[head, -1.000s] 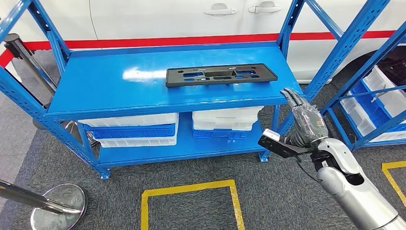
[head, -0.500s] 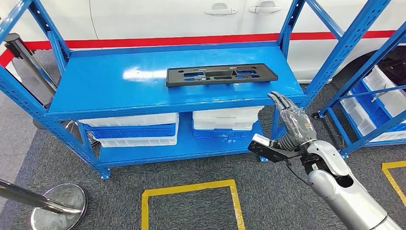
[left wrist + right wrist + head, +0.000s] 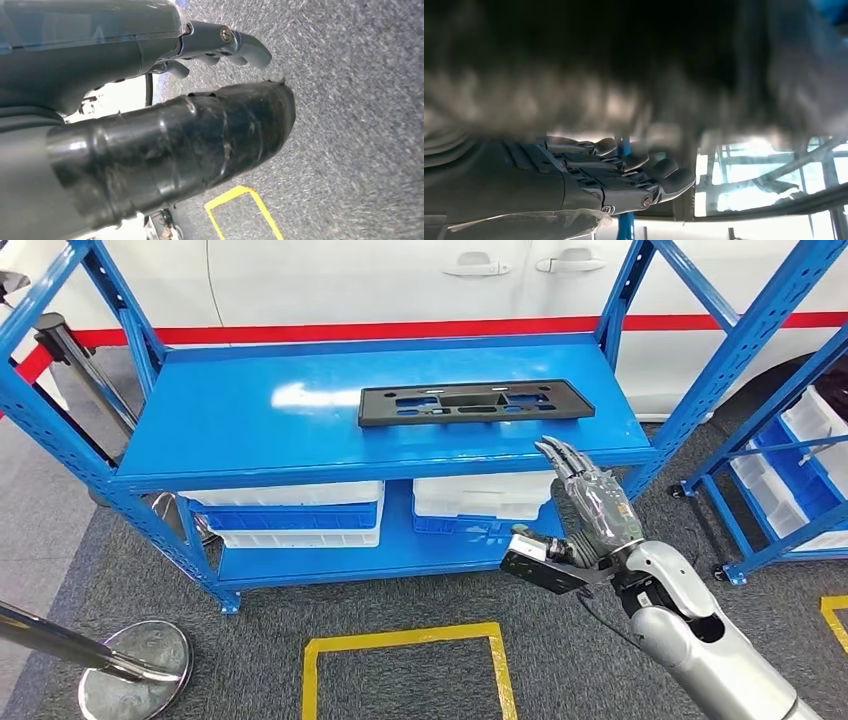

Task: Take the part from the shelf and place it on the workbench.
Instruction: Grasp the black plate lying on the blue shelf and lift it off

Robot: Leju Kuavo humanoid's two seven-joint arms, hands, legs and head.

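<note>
Shelving in blue steel [image 3: 230, 455] carries the task's flat black plastic part [image 3: 475, 402] on its top shelf, towards the right end and about midway between the back edge and the front. The right hand [image 3: 585, 502] is raised just off the front right edge, fingers extended and holding nothing, so the reach is judged under way, the next move being up over the edge onto the part; the left hand [image 3: 150, 40] holds nothing, fingers loosely curved. No legible brand, label or writing is found.
</note>
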